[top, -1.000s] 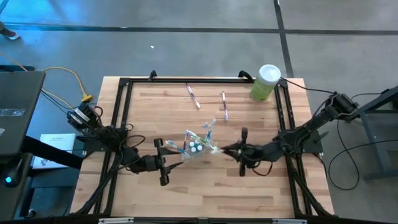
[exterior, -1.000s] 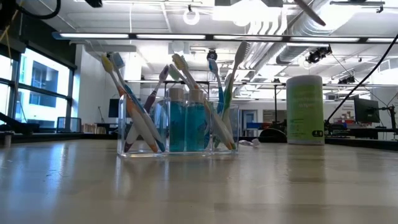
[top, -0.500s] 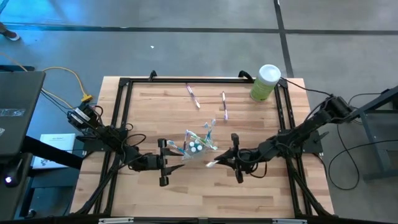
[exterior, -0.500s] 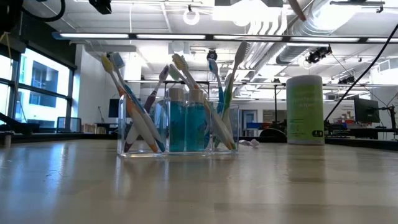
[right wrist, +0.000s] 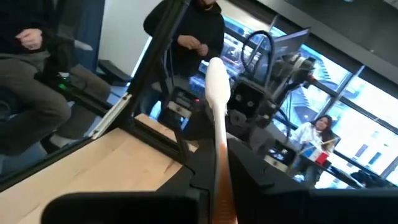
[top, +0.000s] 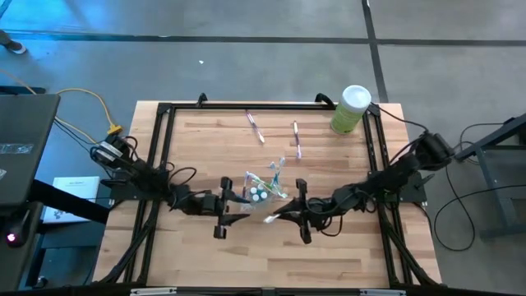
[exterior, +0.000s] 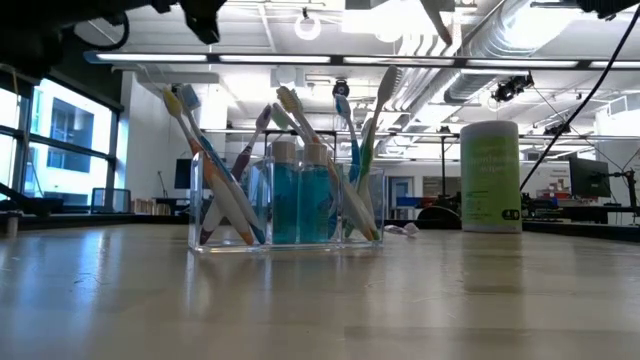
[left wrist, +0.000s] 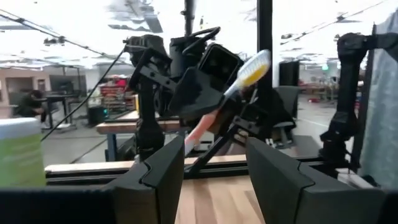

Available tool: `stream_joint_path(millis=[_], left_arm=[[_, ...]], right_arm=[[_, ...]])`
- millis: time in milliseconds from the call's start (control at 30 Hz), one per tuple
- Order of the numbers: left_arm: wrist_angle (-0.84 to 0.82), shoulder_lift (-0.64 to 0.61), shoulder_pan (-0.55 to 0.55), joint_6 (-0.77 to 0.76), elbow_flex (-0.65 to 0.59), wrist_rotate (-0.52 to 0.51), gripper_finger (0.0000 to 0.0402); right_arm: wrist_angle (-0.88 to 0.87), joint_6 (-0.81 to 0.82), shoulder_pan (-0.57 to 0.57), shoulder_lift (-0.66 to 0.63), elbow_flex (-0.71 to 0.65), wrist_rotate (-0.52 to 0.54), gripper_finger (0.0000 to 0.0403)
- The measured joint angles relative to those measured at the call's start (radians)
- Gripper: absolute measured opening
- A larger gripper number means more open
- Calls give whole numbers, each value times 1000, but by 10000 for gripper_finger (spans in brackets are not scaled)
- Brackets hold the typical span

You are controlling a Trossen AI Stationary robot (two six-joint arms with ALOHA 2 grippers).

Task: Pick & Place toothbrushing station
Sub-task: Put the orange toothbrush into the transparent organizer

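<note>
Black left gripper, jaws partly open and empty, has moved closer to the clear cup mid-tabletop. Right gripper, clamped on a toothbrush, has shifted leftward, well above the cup's level.

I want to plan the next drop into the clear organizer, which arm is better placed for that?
Right, probably. The right gripper is shut on a toothbrush, well above the clear organizer's level. The left gripper is open, holding nothing.
</note>
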Motion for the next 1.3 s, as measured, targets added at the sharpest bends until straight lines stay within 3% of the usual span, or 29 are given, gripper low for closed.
stream_joint_path(millis=[267,500,800,1300], left_arm=[[-3,4,61,95,22,219,165],[-10,90,86,193,132,190,165],[-17,127,120,178,206,156,165],[-152,126,169,103,270,214,165]], right_arm=[[51,120,-48,24,0,-23,21],[40,227,-84,24,0,-60,21],[7,231,-85,24,0,-53,21],[-30,236,-98,24,1,1,21]])
